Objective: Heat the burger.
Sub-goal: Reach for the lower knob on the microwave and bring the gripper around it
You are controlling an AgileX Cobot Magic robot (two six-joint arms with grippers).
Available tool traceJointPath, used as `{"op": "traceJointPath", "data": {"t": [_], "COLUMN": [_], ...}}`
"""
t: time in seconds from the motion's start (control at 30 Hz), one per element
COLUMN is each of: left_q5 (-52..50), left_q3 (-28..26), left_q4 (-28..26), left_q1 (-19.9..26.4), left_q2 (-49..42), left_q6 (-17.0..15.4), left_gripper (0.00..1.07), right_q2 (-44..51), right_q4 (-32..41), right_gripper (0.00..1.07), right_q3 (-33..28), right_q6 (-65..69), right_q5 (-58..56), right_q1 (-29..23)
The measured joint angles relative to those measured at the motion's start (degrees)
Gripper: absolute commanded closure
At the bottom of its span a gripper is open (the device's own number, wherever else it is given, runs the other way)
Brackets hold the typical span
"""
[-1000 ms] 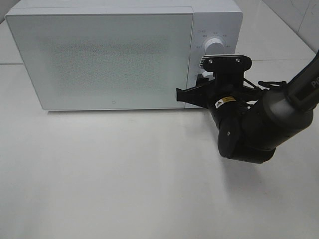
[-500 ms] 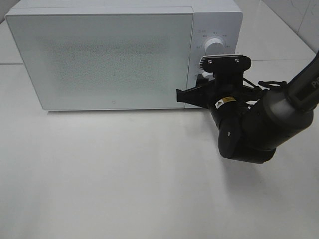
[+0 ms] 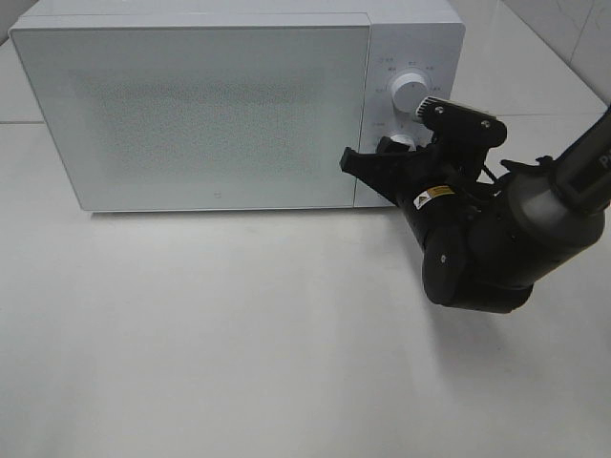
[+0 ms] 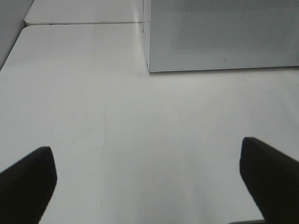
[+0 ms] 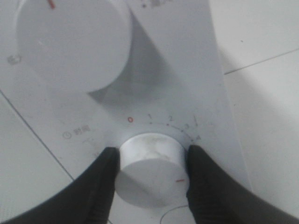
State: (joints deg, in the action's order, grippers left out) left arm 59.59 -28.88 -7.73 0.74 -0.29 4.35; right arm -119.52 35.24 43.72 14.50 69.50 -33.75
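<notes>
A: While the right gripper (image 5: pixel 152 179) clamps the round white lower knob (image 5: pixel 149 154) on the boxy white microwave (image 3: pixel 420 43), which way does the burger point?
B: Cannot tell: frosted door (image 3: pixel 191 105) is shut, and no view shows the burger or its axis. Knob's red tick (image 5: pixel 180 179) sits off the red 0 (image 5: pixel 130 119). Left gripper (image 4: pixel 149 182) jaws wide, empty, over the white tabletop (image 4: pixel 117 121).
</notes>
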Motion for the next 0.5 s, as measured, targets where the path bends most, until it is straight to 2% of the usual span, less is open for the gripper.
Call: {"op": "traceJointPath", "data": {"t": [0.13,0.2,0.3,0.5], "left_q5": [0.0,0.0,0.0,0.0], "left_q3": [0.0,0.0,0.0,0.0], "left_q4": [0.0,0.0,0.0,0.0], "left_q1": [0.0,0.0,0.0,0.0], "left_q2": [0.0,0.0,0.0,0.0], "left_q6": [0.0,0.0,0.0,0.0], "left_gripper": [0.07,0.07,0.07,0.07], "right_q2": [0.0,-0.1,-0.1,-0.1], "right_q4": [-0.6,-1.5,-1.7,-2.2], "right_gripper": [1.04,1.04,1.04,1.04], "right_q3": [-0.2,-0.5,-0.5,-0.6], "right_q6": [7.6,18.7,21.4,36.4], "right_q5": [0.0,0.1,0.2,0.2], "right_q1": [0.2,0.3,0.3,0.3]}}
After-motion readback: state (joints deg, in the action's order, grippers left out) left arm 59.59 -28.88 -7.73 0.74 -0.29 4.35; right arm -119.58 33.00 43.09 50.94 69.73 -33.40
